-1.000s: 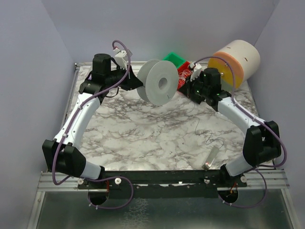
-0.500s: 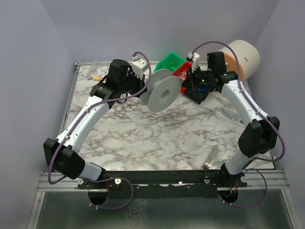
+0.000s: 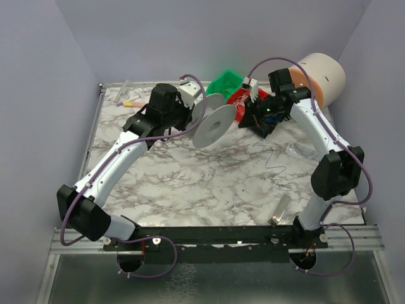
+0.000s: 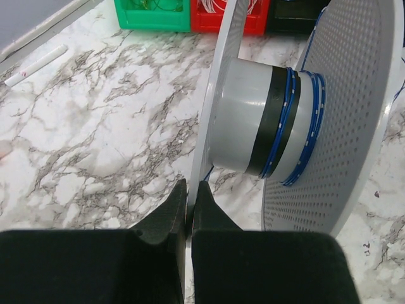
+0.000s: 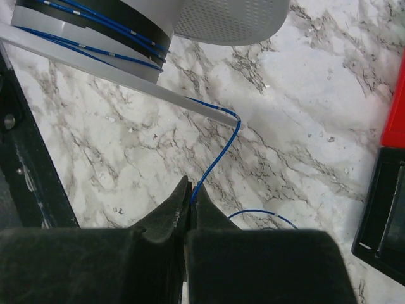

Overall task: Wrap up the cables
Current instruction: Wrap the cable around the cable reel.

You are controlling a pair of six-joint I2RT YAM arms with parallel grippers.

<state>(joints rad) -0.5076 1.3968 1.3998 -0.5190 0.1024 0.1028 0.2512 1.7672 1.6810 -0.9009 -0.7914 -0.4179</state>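
A light grey spool (image 3: pixel 214 122) is held in the air, tilted, over the back middle of the table. My left gripper (image 3: pixel 192 114) is shut on the edge of its near flange (image 4: pixel 218 95). Several turns of thin cable (image 4: pixel 288 120), blue in the wrist views, lie around the hub over a black band. My right gripper (image 3: pixel 248 118) is just right of the spool and shut on the cable (image 5: pixel 218 158), which runs from my fingertips up to the flange edge. The loose rest of the cable (image 3: pixel 271 161) trails thin and dark over the marble.
A green bin (image 3: pixel 229 81) and a red bin (image 3: pixel 242 98) stand behind the spool. A big cream and orange roll (image 3: pixel 316 79) lies at the back right. A pink marker (image 3: pixel 130 102) lies at the back left, a small clear piece (image 3: pixel 281 209) at the front right.
The left arm has lowered the spool a little and tilted it flatter. The right wrist has swung up and in towards the spool, still holding the cable.
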